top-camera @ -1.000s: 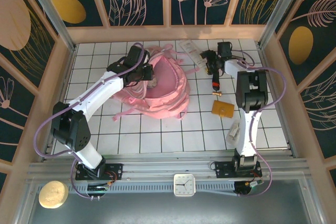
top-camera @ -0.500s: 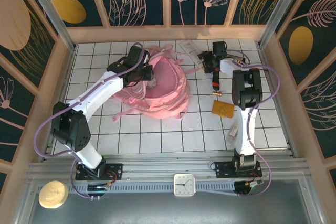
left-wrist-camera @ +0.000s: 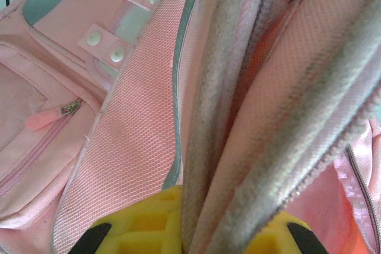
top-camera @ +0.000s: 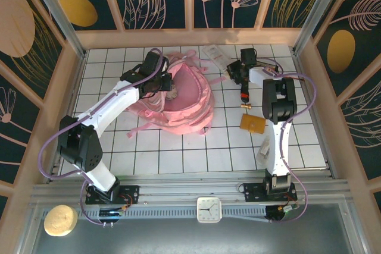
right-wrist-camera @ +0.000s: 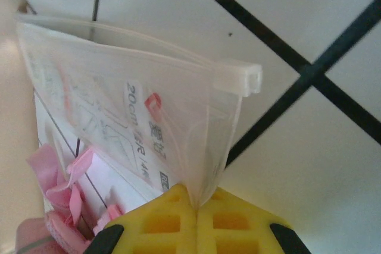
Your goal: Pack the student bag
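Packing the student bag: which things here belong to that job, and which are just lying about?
Job: pink bag, its edge clamped by the left gripper; clear pouch, pinched by the right gripper; probably red pen and tan case.
Lying about: clock and beige disc on the front ledge.

Pink student bag [top-camera: 190,94], trimmed grey — clear pouch [right-wrist-camera: 137,117], red-and-black print — white table [top-camera: 178,160] gridded black.

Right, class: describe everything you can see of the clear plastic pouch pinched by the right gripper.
The pouch is flat, translucent plastic with a stiff white closure strip along one edge. Printed labels show through, one reading 20cm. The right gripper is shut on one corner, between yellow fingers. The pouch sits near the far edge of the white tiled table, right of the pink student bag.
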You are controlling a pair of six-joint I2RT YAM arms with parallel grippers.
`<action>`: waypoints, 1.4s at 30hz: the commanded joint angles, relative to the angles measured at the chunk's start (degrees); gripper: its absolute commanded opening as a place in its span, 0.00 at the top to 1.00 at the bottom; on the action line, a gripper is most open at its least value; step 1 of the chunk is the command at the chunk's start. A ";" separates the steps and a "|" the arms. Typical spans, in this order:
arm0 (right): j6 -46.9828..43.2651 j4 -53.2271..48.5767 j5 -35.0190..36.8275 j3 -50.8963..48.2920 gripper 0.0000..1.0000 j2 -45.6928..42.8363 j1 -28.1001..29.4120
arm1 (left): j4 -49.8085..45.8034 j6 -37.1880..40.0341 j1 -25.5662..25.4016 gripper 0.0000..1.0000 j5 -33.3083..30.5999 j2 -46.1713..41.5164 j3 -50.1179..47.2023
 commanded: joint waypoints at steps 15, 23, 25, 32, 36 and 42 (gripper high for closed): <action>-11.53 -13.74 -2.07 -19.11 1.00 -40.88 1.32 | 4.36 -0.64 1.00 1.00 -0.74 0.18 -0.57; -14.71 -21.14 -4.56 -9.12 1.00 -44.60 5.19 | 4.76 -1.02 1.05 1.00 0.40 1.62 0.03; -14.78 -22.86 -4.73 -7.29 1.00 -45.44 6.67 | 4.48 -1.51 1.07 1.00 0.46 1.96 0.81; -11.90 -25.64 -6.37 -9.97 1.00 -50.46 10.97 | 3.18 -3.37 1.13 1.00 0.33 1.83 3.89; -9.91 -24.24 -7.38 -14.10 1.00 -53.67 13.32 | 2.62 -4.15 1.12 1.00 -0.58 0.68 4.26; -6.27 -20.06 -9.42 -19.96 1.00 -55.85 16.97 | 2.75 -5.34 1.06 1.00 -1.22 -0.65 4.13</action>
